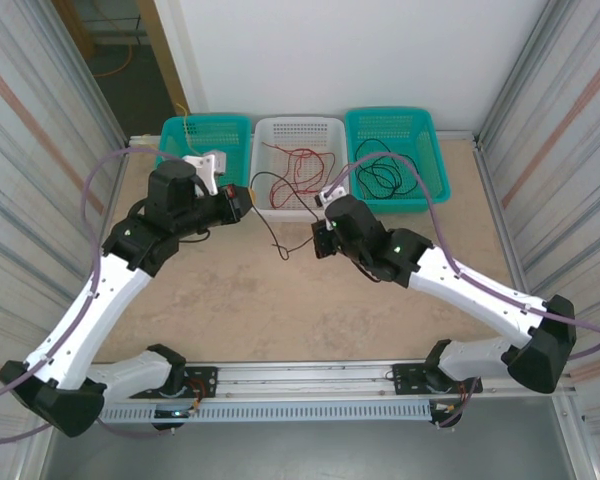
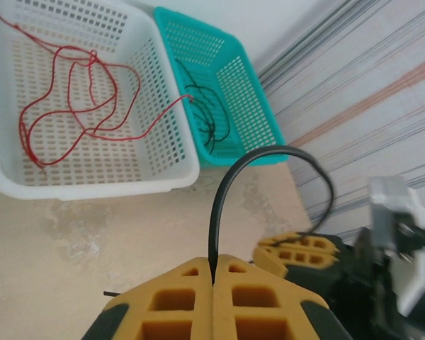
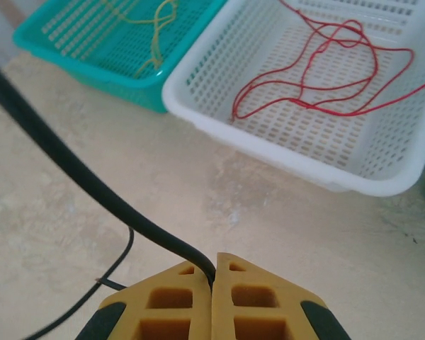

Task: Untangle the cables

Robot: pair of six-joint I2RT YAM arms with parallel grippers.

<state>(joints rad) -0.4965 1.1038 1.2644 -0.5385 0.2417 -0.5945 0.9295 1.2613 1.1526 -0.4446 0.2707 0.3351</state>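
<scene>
Left gripper (image 2: pixel 214 275) and right gripper (image 3: pixel 214 275) both clamp the black cable (image 2: pixel 269 149); pull apart slowly, level, clear of the white basket (image 3: pixel 269 146).

left teal basket (image 1: pixel 225 135), white basket (image 1: pixel 300 128), right teal basket (image 1: pixel 390 125), beige tabletop (image 1: pixel 280 310)

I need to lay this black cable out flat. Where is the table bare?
Crowded before the white basket, where left gripper and right gripper pinch the black cable. Bare tabletop from there to the rail; a small patch right of the right teal basket.
</scene>
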